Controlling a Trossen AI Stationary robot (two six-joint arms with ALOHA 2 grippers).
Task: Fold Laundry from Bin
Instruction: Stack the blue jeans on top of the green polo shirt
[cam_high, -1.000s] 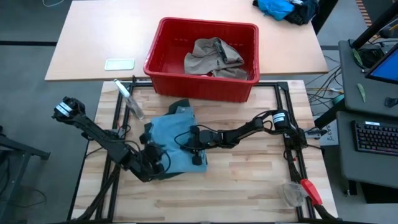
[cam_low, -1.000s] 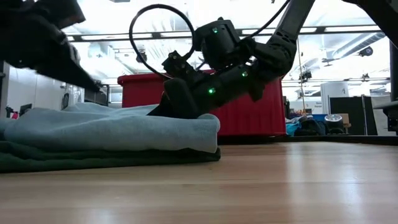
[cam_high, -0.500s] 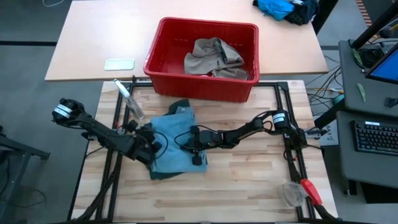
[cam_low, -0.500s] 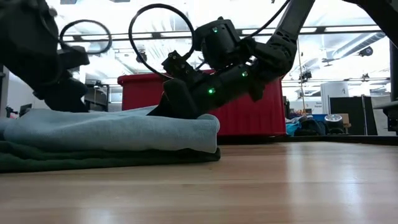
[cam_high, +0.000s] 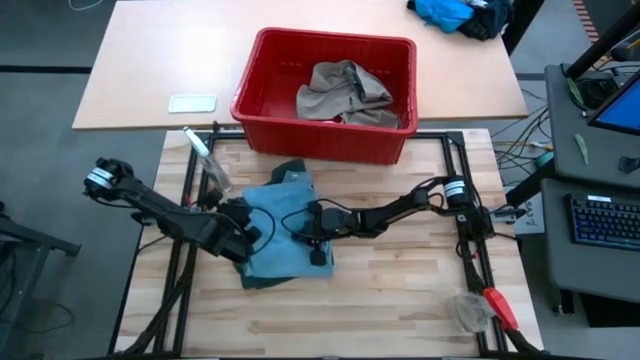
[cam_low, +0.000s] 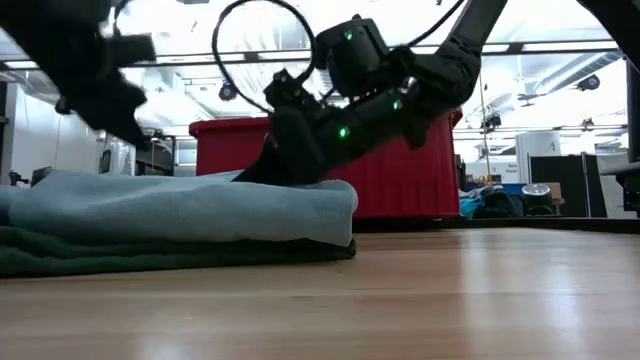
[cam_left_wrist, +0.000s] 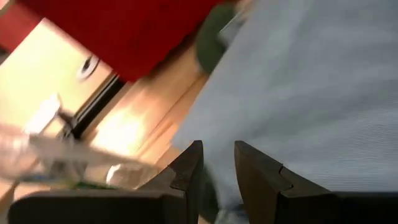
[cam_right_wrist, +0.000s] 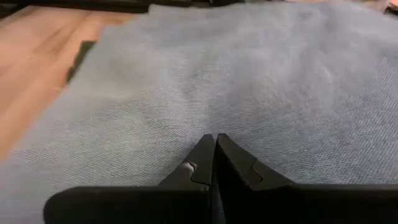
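Denim trousers (cam_high: 285, 232), folded over green shorts (cam_low: 150, 255), lie mid-bench, at six o'clock from the red bin (cam_high: 325, 95) holding the khaki piece (cam_high: 345, 92). Right tool (cam_right_wrist: 215, 149), fully closed and empty, presses the cloth; left tool (cam_left_wrist: 216, 163), slightly parted, holds nothing at the nine-o'clock edge. Soft, limp fabric: best pinched at hem or corner.

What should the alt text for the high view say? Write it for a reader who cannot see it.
Two robot arms meet over folded light blue trousers on a wooden table, the left gripper at their left edge, the shut right gripper on top. Behind stands a red bin holding a khaki garment.
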